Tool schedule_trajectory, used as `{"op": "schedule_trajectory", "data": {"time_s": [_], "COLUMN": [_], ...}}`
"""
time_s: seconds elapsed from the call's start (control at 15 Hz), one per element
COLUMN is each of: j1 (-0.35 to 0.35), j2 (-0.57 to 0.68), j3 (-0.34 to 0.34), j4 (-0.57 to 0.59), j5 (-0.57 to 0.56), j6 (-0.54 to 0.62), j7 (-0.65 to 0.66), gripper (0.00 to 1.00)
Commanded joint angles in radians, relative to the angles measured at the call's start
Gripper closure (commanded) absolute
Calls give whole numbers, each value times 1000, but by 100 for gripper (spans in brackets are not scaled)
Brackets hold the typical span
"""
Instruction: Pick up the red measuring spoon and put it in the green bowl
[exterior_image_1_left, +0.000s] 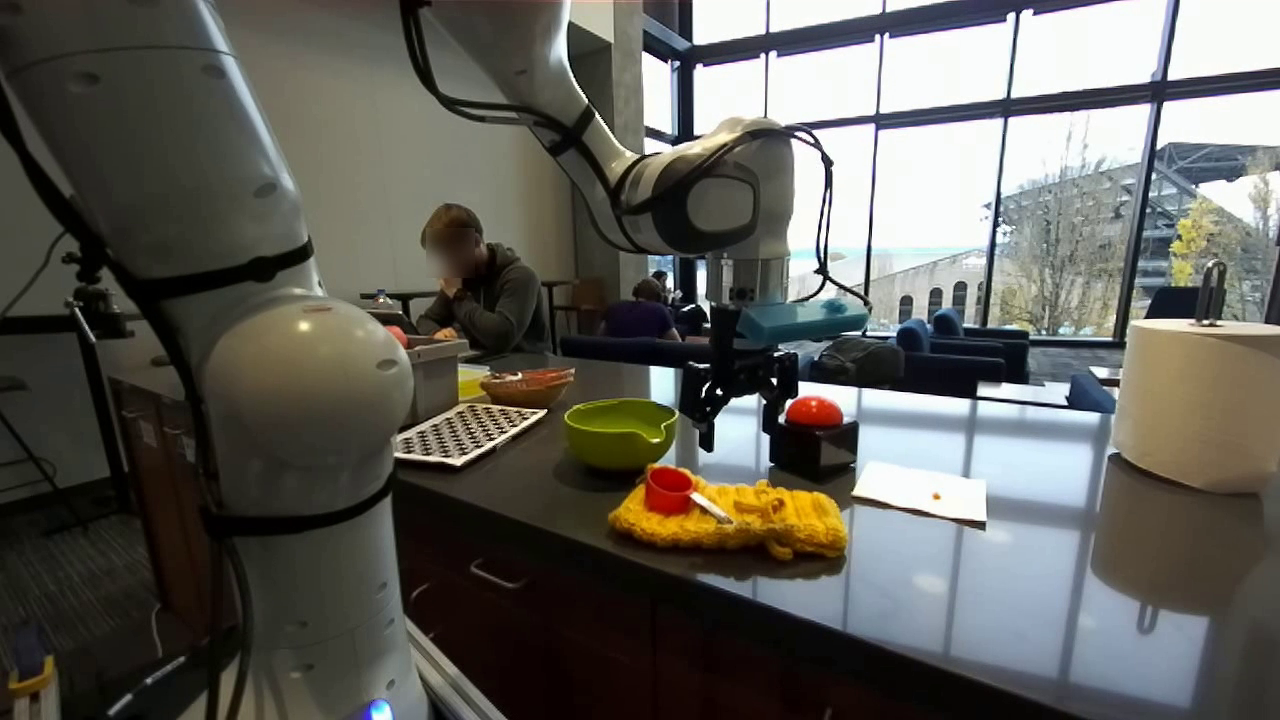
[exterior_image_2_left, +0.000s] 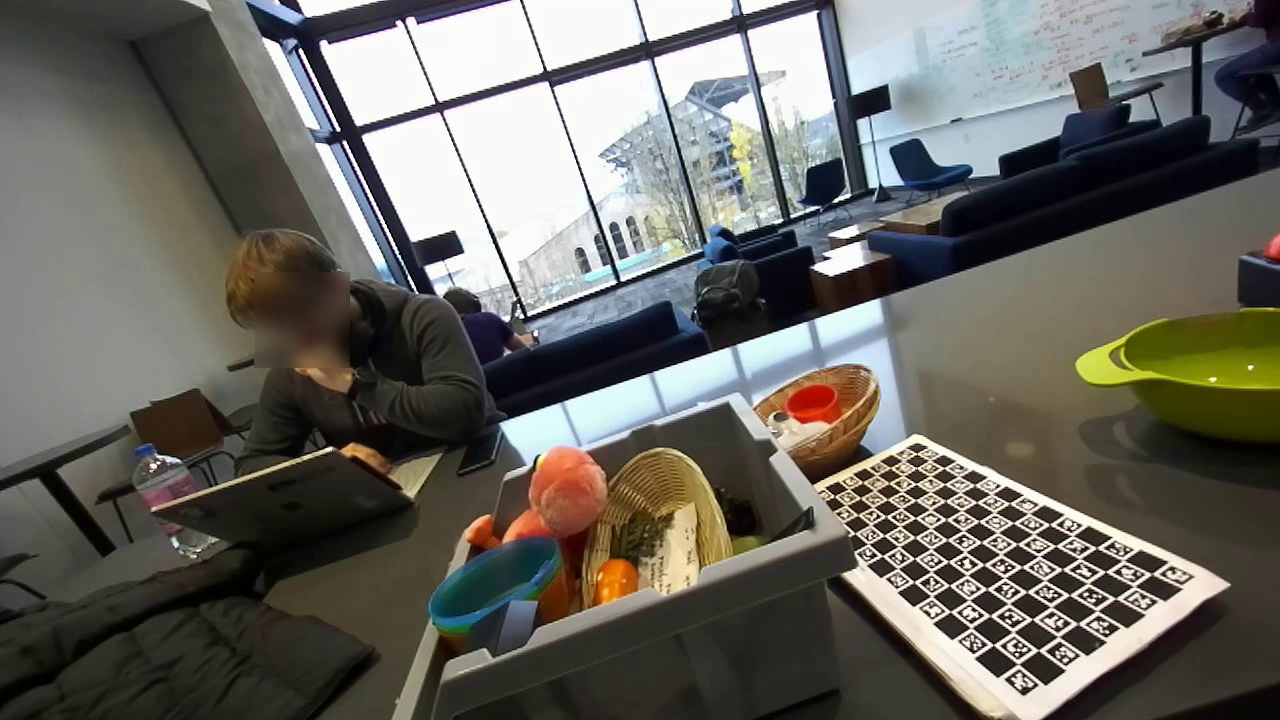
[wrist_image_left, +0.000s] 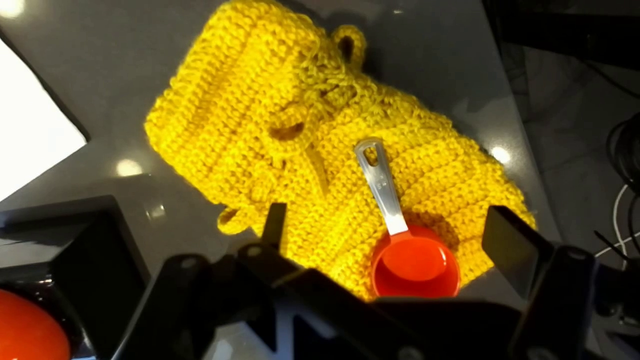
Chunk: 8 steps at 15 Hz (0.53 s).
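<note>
The red measuring spoon (wrist_image_left: 403, 239) has a silvery handle (wrist_image_left: 382, 190). My claw (exterior_image_1_left: 742, 427) gapes; a gray bin (exterior_image_2_left: 650, 650) holds a wicker basket (exterior_image_2_left: 665, 480).

Dark counter (exterior_image_1_left: 510, 482). Wrist view: knit (wrist_image_left: 300, 165) lies lower than the fingers (wrist_image_left: 515, 250), shows partly between them. In an exterior view, left of them: bowl (exterior_image_1_left: 615, 450) nearest, then basket (exterior_image_1_left: 525, 393), board (exterior_image_1_left: 470, 433), bin (exterior_image_1_left: 435, 375). Right: box (exterior_image_1_left: 815, 448) near, paper (exterior_image_1_left: 912, 490) beyond, roll (exterior_image_1_left: 1200, 410) well apart.

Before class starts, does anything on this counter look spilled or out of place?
Yes: in an exterior view, a small orange speck stands out on the otherwise plain white sheet, too small to identify.
</note>
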<state>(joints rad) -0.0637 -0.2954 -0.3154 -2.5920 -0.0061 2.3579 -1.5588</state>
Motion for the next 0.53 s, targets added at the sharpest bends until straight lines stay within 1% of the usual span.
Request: {"op": "schedule_trajectory", "data": {"time_s": [0.0, 0.33, 0.47], "j1": [-7, 10, 24], "j2": [2, 5, 9], "j3": [28, 41, 25], "j4": [-15, -45, -56], "j5": [15, 45, 92], "j6": [20, 75, 107], "j7": [-1, -28, -73], "gripper": [0, 0, 0]}}
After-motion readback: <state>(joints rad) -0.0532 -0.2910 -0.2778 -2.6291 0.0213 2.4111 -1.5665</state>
